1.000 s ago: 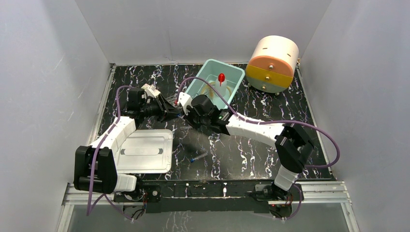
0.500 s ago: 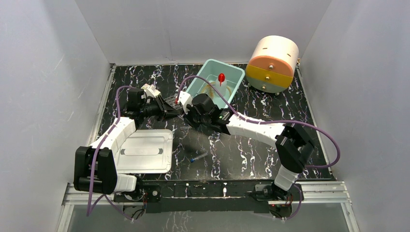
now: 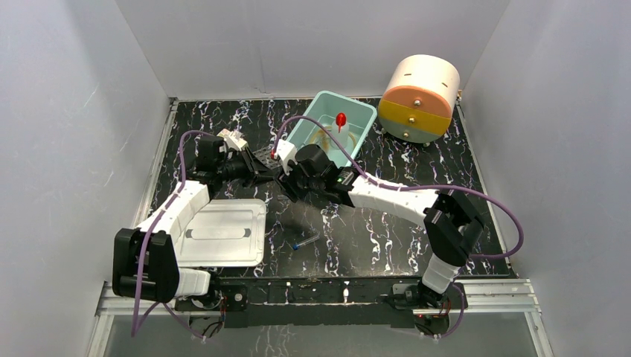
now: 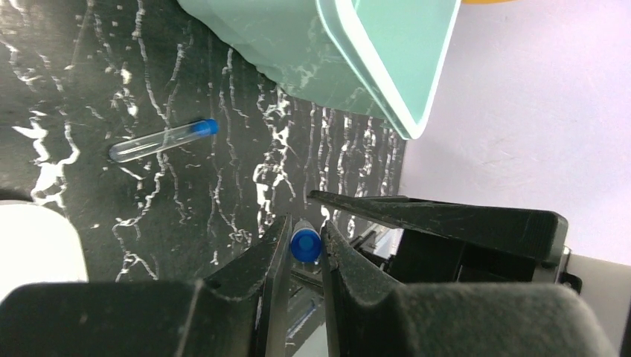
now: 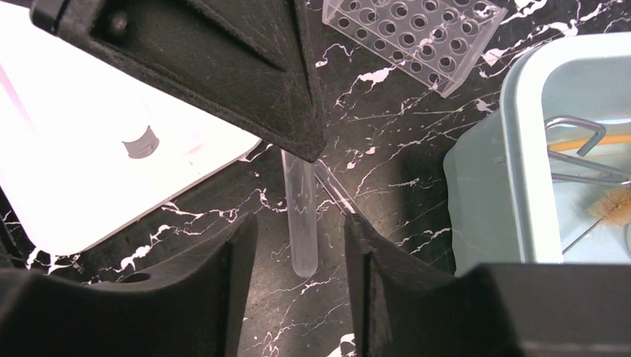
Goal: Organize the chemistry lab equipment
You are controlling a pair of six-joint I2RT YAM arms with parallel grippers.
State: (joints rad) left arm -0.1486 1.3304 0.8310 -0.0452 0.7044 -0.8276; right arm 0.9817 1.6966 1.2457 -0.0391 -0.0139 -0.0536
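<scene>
My left gripper (image 4: 306, 223) is shut on a thin blue-capped tube (image 4: 305, 244), held above the table near the teal bin; in the top view it (image 3: 266, 168) meets my right gripper (image 3: 285, 173). My right gripper (image 5: 299, 232) is open, its fingers either side of that tube's clear round end (image 5: 300, 195) without touching it. The grey tube rack (image 5: 414, 36) stands just beyond. A second blue-capped tube (image 3: 305, 241) lies on the table; it also shows in the left wrist view (image 4: 164, 140). The red-nozzled wash bottle (image 3: 341, 121) and metal tongs (image 5: 577, 152) sit in the bin.
The teal bin (image 3: 356, 111) stands at the back centre, with a brush (image 5: 614, 202) inside. A cream and orange drum (image 3: 419, 97) is at the back right. A white tray (image 3: 219, 232) lies at the front left. Another thin tube (image 5: 336, 192) lies under my right gripper.
My right gripper has opened around the end of the tube that my left gripper holds. The left arm has barely moved.
</scene>
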